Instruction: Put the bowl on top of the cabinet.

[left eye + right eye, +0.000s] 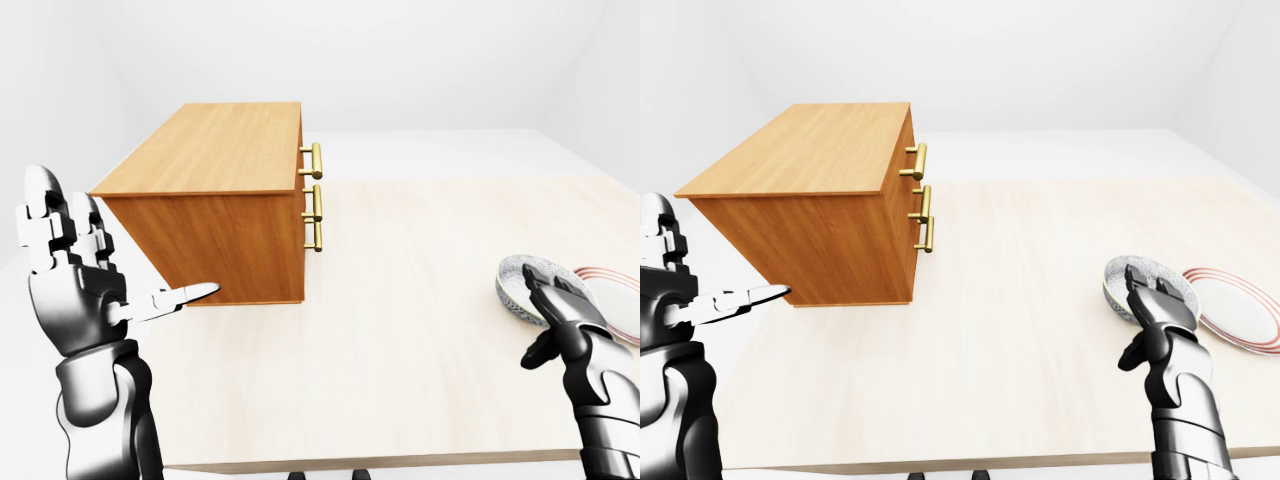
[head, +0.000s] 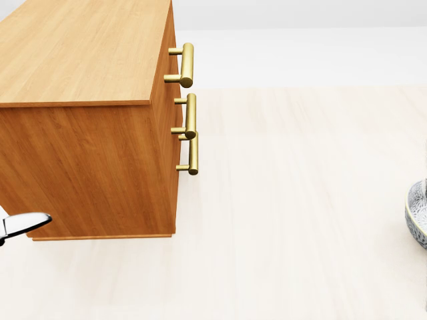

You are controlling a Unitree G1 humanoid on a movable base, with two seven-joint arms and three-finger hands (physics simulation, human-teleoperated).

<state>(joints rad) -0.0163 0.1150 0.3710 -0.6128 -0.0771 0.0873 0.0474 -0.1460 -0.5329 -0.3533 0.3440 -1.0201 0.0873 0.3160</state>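
A wooden cabinet point(image 1: 215, 200) with brass handles point(image 1: 316, 205) stands on the pale table point(image 1: 400, 330), at the left of every view. The grey patterned bowl point(image 1: 1125, 278) sits at the right, and the head view shows only its edge point(image 2: 418, 213). My right hand point(image 1: 1155, 308) hovers over the bowl's near rim, fingers spread open and not closed round it. My left hand point(image 1: 85, 265) is raised at the far left, open, with one fingertip pointing at the cabinet's lower near corner.
A white plate point(image 1: 1240, 310) with red rings lies just right of the bowl. The table's near edge runs along the bottom of the eye views. White floor and walls surround the table.
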